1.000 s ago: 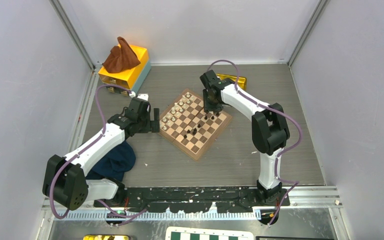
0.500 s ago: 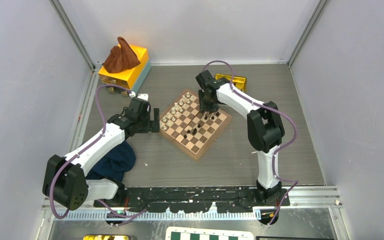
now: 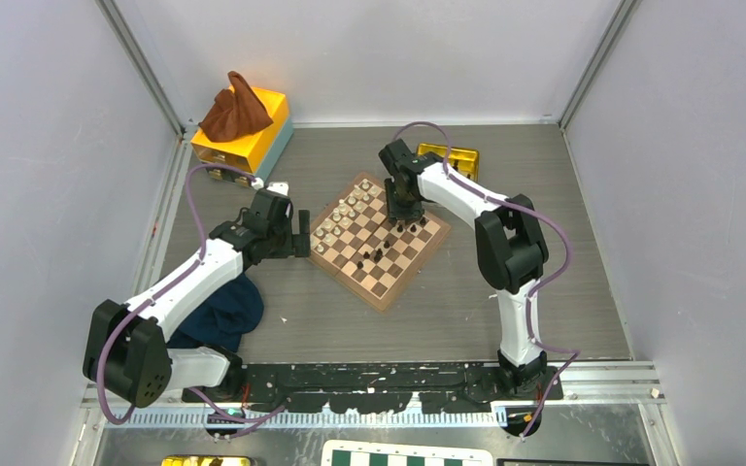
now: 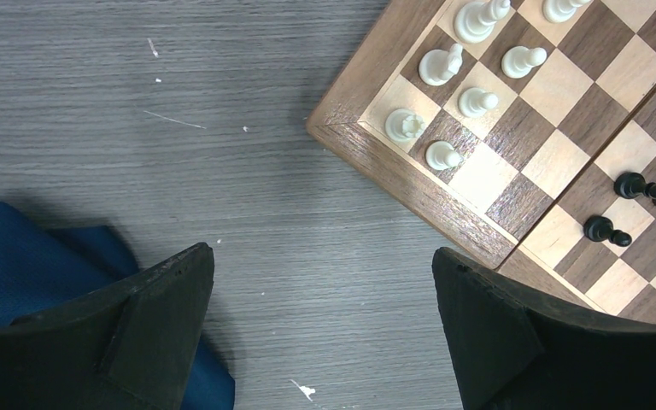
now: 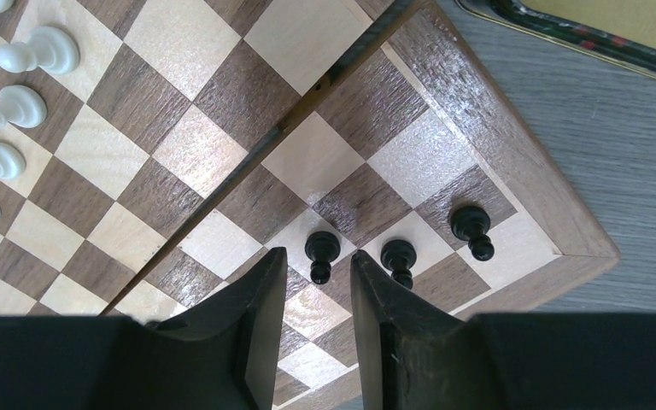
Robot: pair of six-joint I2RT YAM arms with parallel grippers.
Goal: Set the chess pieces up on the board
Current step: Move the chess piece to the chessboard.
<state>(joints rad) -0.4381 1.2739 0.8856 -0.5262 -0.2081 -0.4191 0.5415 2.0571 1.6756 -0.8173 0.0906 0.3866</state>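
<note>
Your right gripper point(image 5: 314, 266) hangs over the board point(image 5: 512, 154) near one of its corners. Its fingers are drawn close together, with only a narrow slot between them, and they grasp nothing. A black pawn point(image 5: 322, 249) stands right at the mouth of that slot, between the two fingertips, and you can see no contact with either one. A second black pawn point(image 5: 399, 256) stands just ahead of the right fingertip. A third black pawn point(image 5: 472, 227) stands farther out to the right, on a square next to the rim. Well off to the left of the gripper, cream pieces point(image 5: 26, 107) stand in a line at the edge of the wrist view. Past the rim, ahead and to the right, lies the edge of a gold tray point(image 5: 615, 34).

Your left gripper point(image 4: 323, 256) is spread wide and holds nothing. It hovers over the grey table point(image 4: 137, 128), beside the board and not above it. The board's corner, with cream pieces on it, lies just ahead and to the right of the fingers. A few black pieces point(image 4: 641, 185) stand farther right, ahead of the right finger. A blue cloth point(image 4: 17, 256) lies beneath the left finger.
</note>
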